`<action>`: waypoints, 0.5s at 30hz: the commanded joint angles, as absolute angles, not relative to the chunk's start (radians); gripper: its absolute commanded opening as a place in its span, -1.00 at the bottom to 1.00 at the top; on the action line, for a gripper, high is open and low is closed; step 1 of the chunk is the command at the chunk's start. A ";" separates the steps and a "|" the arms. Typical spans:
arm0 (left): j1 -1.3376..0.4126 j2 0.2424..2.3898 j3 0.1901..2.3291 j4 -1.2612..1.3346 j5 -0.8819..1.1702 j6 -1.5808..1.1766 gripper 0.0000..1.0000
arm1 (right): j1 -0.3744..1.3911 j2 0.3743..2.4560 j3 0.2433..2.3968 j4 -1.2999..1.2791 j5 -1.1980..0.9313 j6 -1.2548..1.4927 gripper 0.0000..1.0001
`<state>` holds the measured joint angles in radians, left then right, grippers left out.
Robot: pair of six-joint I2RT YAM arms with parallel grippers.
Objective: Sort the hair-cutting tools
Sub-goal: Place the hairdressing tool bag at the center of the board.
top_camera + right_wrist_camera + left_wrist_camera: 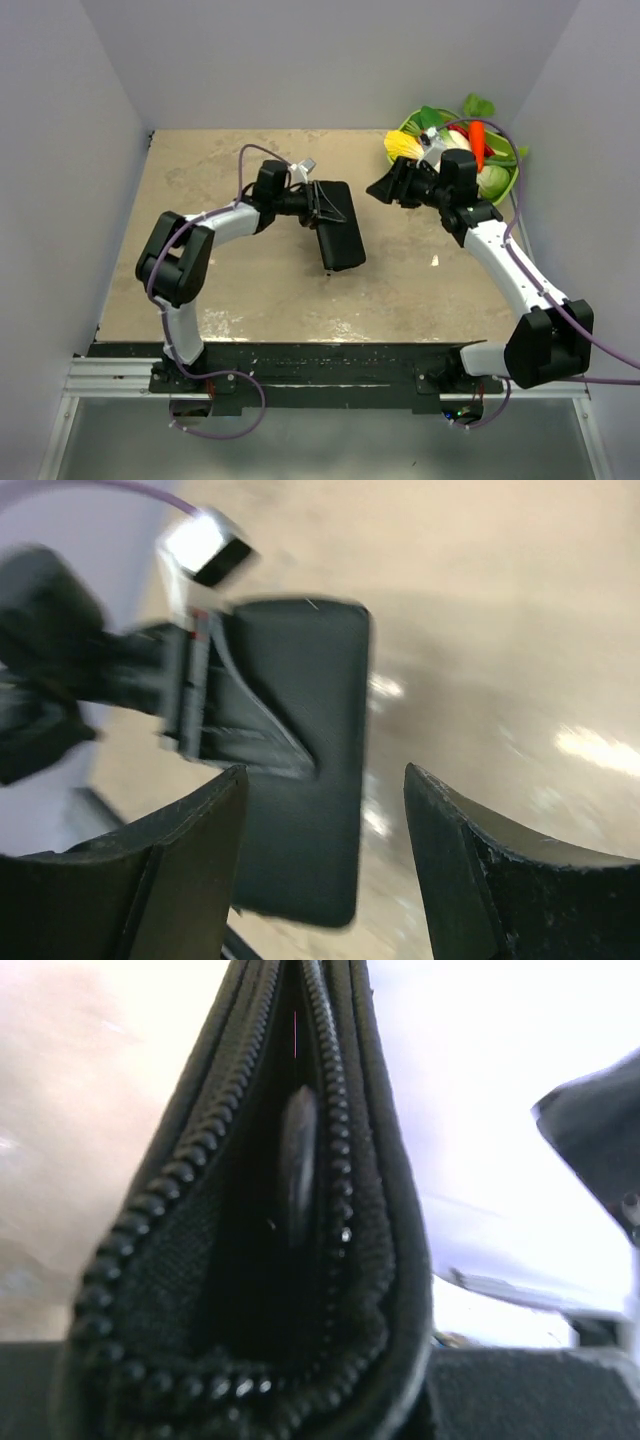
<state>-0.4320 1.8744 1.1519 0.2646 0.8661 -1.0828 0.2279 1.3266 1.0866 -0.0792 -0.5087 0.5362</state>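
The flat black zip case (340, 235) hangs over the table's middle, and my left gripper (316, 205) is shut on its left edge. In the left wrist view the case's zipper edge (390, 1210) gapes slightly; a slim dark shape (300, 1160) sits inside and I cannot tell what it is. No combs or scissors show in any view. My right gripper (378, 188) is open and empty, held above the table to the right of the case and pointing at it. The right wrist view shows the case (300, 660) between my open right gripper (325, 770), with the left gripper (215, 710) clamped on it.
A green basket (508, 182) of toy vegetables stands at the back right, just behind my right wrist. A small white scrap (434, 261) lies on the tan tabletop right of the case. Grey walls close in the left, back and right sides.
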 commanded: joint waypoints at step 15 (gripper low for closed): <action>-0.583 2.169 1.677 -0.517 0.286 -0.654 0.23 | 0.229 1.312 0.988 -0.439 -0.152 0.357 0.33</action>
<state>-0.5629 2.1601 1.6382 -0.3851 0.3992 -0.7284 0.2279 1.3132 1.0035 -0.4461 -0.1902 0.3485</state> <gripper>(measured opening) 0.410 0.668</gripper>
